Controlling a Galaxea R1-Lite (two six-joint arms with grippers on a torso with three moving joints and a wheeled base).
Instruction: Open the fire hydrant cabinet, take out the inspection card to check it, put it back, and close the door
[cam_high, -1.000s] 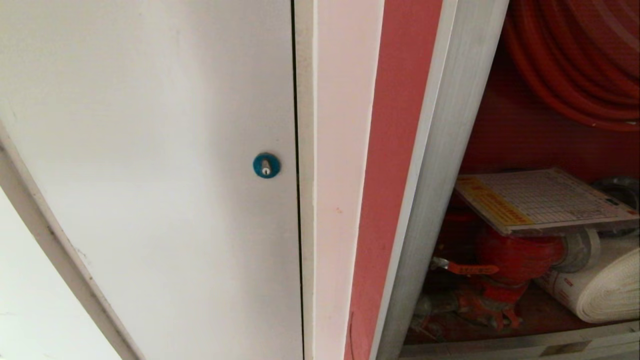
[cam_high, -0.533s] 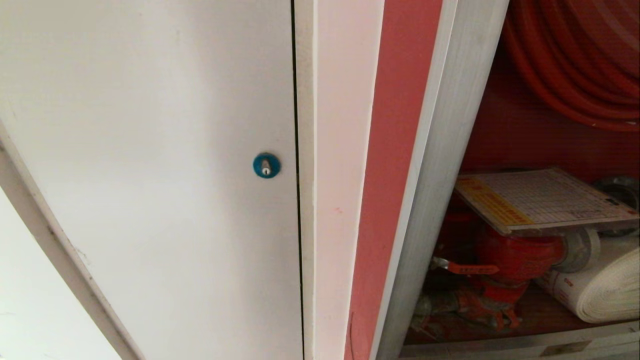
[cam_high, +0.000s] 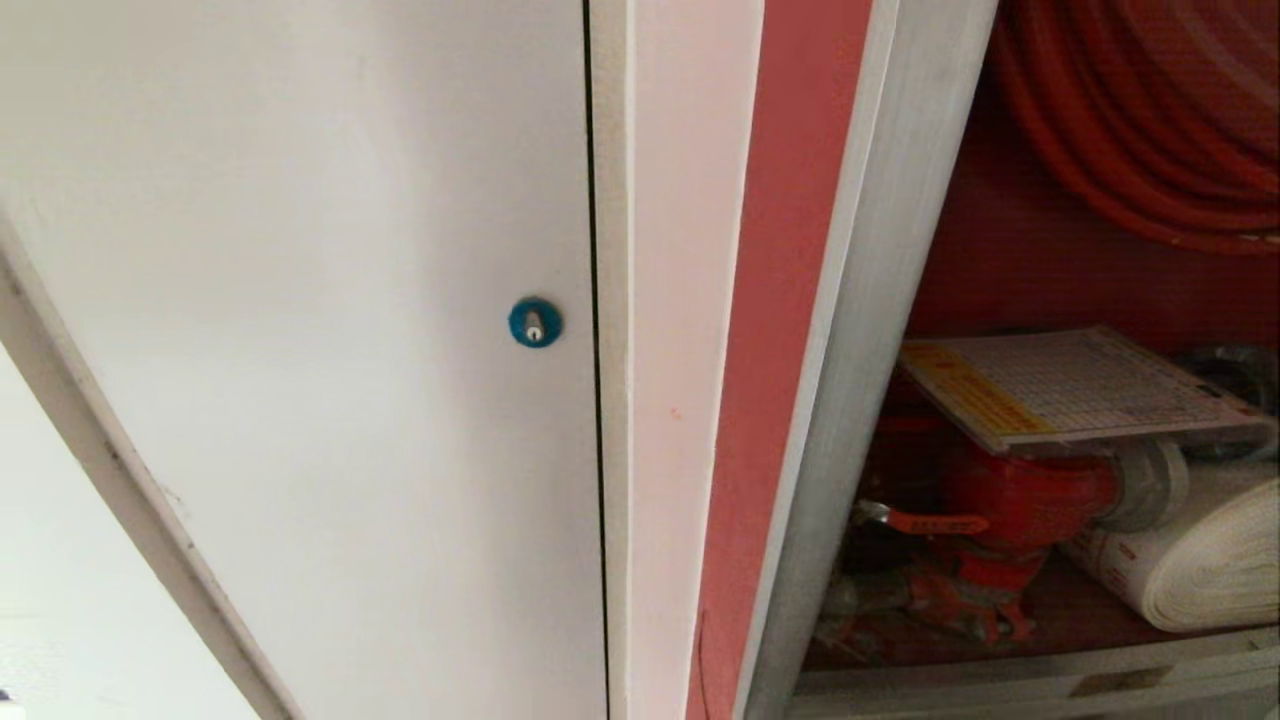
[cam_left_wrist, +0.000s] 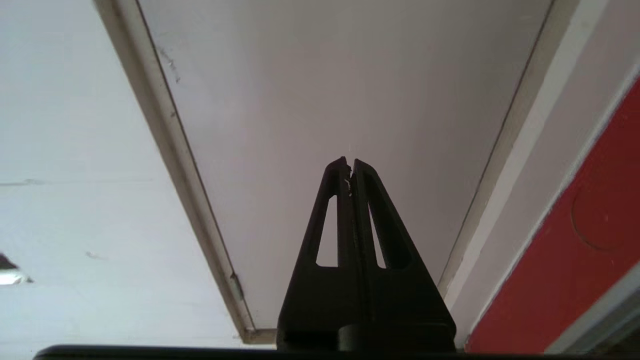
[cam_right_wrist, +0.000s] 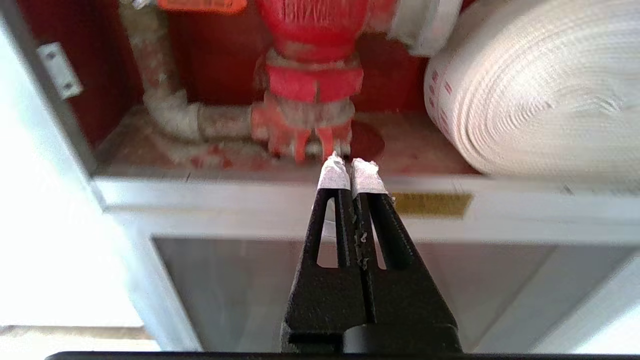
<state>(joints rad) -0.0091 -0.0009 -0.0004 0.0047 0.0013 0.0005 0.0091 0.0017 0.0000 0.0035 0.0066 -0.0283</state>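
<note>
Your right gripper (cam_right_wrist: 351, 167) is closed on nothing, facing the fire hydrant cabinet (cam_high: 860, 330) below the red valve (cam_right_wrist: 312, 75); left gripper (cam_left_wrist: 349, 164) closed too. You see the inspection card (cam_high: 1075, 390) lying atop that valve.

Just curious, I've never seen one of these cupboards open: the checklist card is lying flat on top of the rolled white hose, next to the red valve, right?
Not quite. The head view shows the card lying on top of the red valve, not on the rolled white hose. The hose sits beside the valve, lower down in the cupboard.
</note>
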